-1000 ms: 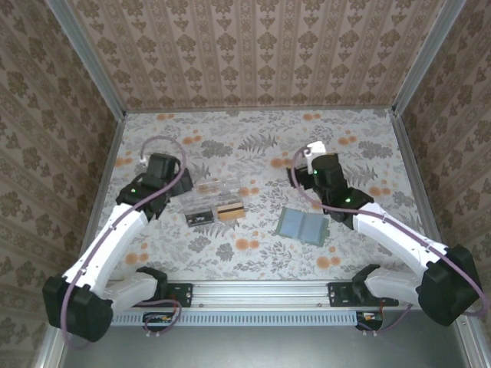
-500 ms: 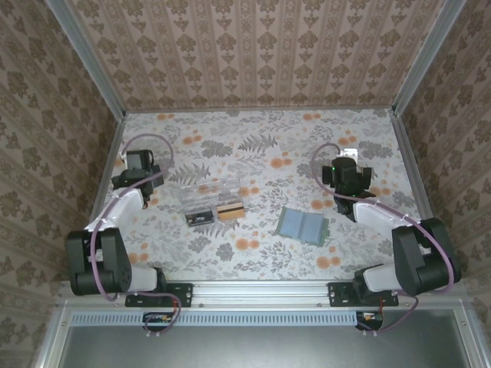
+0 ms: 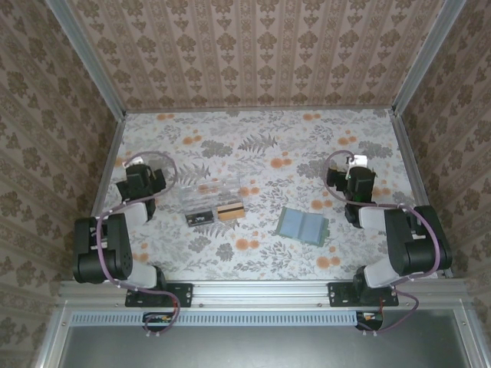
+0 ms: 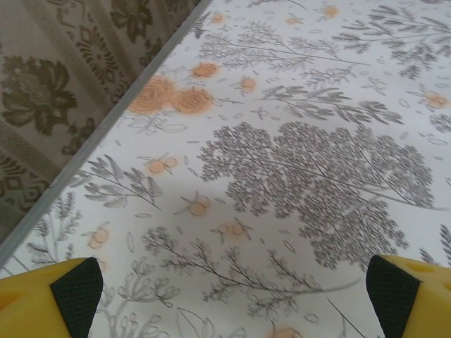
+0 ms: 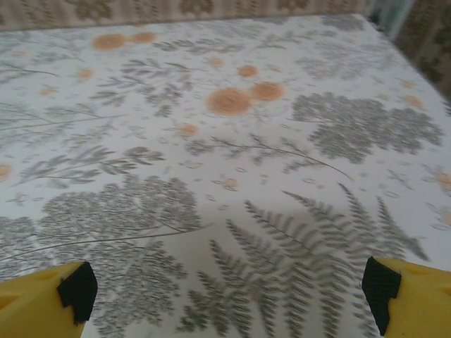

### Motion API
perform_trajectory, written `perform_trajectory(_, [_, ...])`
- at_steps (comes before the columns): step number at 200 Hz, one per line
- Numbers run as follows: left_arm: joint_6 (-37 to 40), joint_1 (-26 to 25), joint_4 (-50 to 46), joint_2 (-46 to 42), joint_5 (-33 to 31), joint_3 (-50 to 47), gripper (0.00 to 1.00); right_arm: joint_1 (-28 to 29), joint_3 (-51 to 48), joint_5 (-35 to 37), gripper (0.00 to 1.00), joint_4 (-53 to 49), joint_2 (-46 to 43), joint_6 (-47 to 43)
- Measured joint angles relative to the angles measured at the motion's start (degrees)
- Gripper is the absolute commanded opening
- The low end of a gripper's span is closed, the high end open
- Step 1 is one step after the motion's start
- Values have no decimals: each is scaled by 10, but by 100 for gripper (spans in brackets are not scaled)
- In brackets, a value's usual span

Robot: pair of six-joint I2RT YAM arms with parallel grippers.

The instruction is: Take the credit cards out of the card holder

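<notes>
The left jaws are hanging wide apart, the credit cards point(image 3: 229, 210) are lying well to their right beside a clear case point(image 3: 209, 193), the open card holder point(image 3: 302, 225) is sitting left of the spread right jaws, and any careless sweep is risking scattering the loose cards.

Blue-grey card holder point(image 3: 303, 226), floral table point(image 3: 261, 146)

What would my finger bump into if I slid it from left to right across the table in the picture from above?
left gripper → black card → tan-orange card → card holder → right gripper. The clear case spans both cards' stretch, so it is left out.
</notes>
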Motion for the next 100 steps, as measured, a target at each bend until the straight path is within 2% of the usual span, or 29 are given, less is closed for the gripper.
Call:
perform_trajectory(35, [26,-16,43,8,45,-8,100,0,-12,-32,100,34,7,-6])
perform_trajectory(55, [61,-40,134,30,76,-30,100,0,-12,-39,100,47,7,-6])
perform_trajectory(71, [74,-57,169,48,79,-53,100,0,-12,-41,100,52,7,-6])
perform_trajectory(100, [82,-56,189,56,79,-64,100,0,-12,-43,100,53,7,-6])
